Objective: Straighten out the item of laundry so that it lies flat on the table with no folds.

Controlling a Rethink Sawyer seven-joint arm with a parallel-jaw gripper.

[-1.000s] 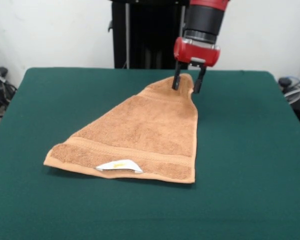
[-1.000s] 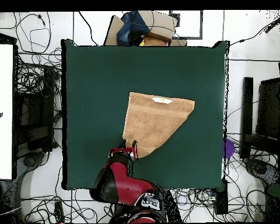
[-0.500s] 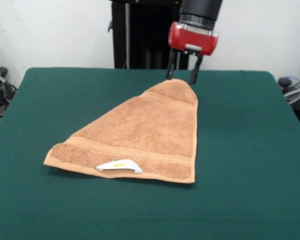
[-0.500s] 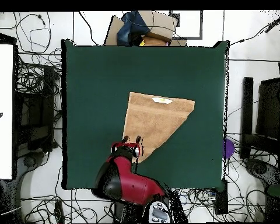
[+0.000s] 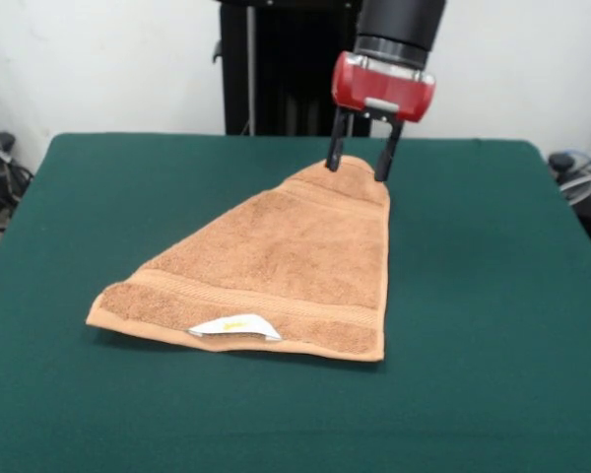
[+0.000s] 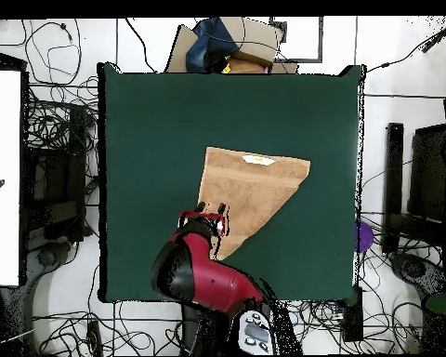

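Towel (image 5: 276, 271) is lying folded into a rough triangle at centre frame on the table (image 5: 492, 325), label (image 5: 234, 326) at its lower edge, narrow tip pointing to upper right. Gripper (image 5: 359, 168) is hovering at that tip with fingers spread apart, holding nothing. Judgement: it is lining up a grasp on the folded-over corner. Best to pinch only the top layer, then peel it outward, keeping low so the under-layer is not dragging.

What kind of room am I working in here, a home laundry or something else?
Most likely a robotics lab, not a home. A green felt-topped table holds only one tan towel under the arm's open gripper, and loose cables cover the floor around it.
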